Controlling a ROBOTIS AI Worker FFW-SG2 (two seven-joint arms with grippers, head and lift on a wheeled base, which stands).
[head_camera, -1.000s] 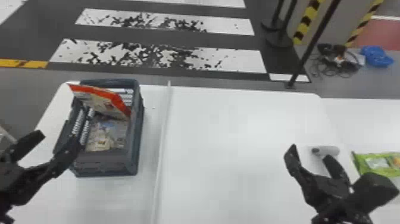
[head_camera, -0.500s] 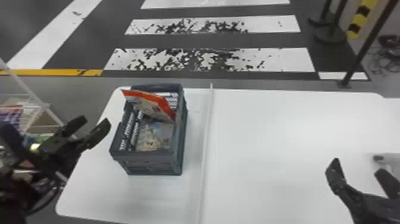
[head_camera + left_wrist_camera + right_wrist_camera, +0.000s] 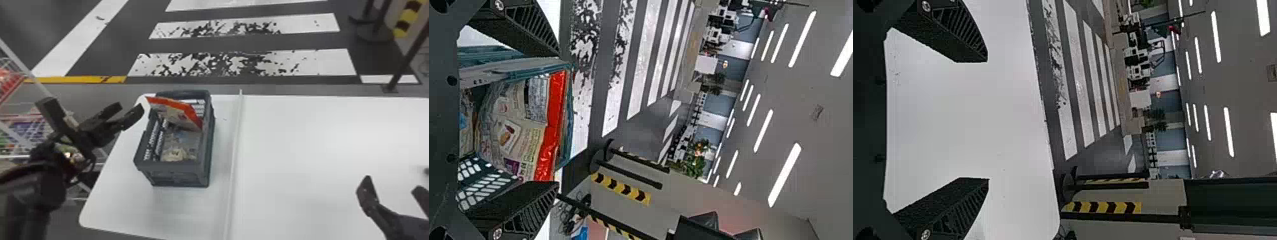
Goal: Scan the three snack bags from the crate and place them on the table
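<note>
Left gripper open near the crate

I have its two fingers spread apart. In the crate, a red-edged snack bag leans upright above pale packaging. Beyond, my right gripper, also spread, is over the white table.

There is one dark grey, rectangular plastic crate. Inside the crate are one flat, beige, red-edged snack bag and at least one pale, mottled snack bag.
</note>
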